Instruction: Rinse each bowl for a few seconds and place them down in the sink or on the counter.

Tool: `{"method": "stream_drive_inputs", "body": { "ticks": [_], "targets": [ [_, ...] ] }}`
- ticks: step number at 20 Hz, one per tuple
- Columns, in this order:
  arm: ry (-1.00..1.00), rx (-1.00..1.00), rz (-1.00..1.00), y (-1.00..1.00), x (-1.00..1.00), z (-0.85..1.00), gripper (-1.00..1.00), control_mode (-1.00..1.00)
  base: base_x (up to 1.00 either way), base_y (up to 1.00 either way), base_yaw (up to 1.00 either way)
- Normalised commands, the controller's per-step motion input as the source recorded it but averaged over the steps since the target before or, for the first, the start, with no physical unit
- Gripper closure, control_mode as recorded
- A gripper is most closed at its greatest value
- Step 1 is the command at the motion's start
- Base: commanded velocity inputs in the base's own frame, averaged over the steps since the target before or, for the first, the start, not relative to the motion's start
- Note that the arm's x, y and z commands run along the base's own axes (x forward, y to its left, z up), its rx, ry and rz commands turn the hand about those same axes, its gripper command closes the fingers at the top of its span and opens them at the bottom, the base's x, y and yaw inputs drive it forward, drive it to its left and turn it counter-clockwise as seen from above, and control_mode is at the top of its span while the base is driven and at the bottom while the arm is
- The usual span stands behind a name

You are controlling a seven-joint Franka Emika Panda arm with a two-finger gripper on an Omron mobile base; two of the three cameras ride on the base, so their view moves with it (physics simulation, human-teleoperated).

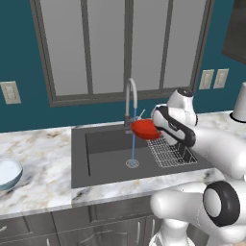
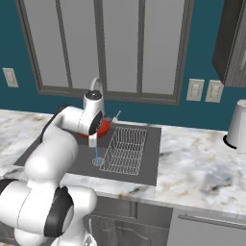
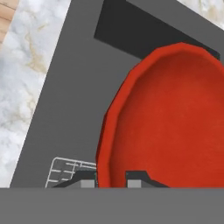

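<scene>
The glossy red bowl [image 1: 143, 129] hangs over the sink [image 1: 103, 158] beside the spout of the steel tap [image 1: 130, 98]. A thin stream of water [image 1: 133, 146] falls past it to the drain. My gripper [image 1: 155, 129] is shut on the bowl's right rim. In the hand view the red bowl [image 3: 166, 118] sits close up, its rim pinched in my gripper [image 3: 109, 180] between the two dark fingertips [image 3: 85, 180]. From the right base view a bit of the red bowl [image 2: 104, 127] shows behind my wrist. The pale blue-grey bowl [image 1: 8, 173] rests on the counter [image 1: 43, 158] at the far left.
A wire rack [image 1: 169, 153] lies in the right part of the basin, also seen as the rack [image 2: 126, 150] from the other side. A white jar [image 2: 237, 126] stands on the counter at the far right. A window lies behind the tap.
</scene>
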Motion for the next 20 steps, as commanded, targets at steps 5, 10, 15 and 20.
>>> {"method": "stream_drive_inputs", "body": {
  "ticks": [5,10,15,20],
  "targets": [
    [0.00,0.00,0.05,0.07,0.17,-0.05,1.00,-1.00,0.00,0.00,0.00],
    [0.00,0.00,0.05,0.00,0.02,0.00,1.00,-1.00,0.00,0.00,0.00],
    [0.00,0.00,0.05,0.07,0.26,-0.11,1.00,-1.00,0.00,0.00,0.00],
    [0.00,0.00,0.02,0.12,0.44,-0.18,1.00,-1.00,0.00,0.00,0.00]
  ]
}}
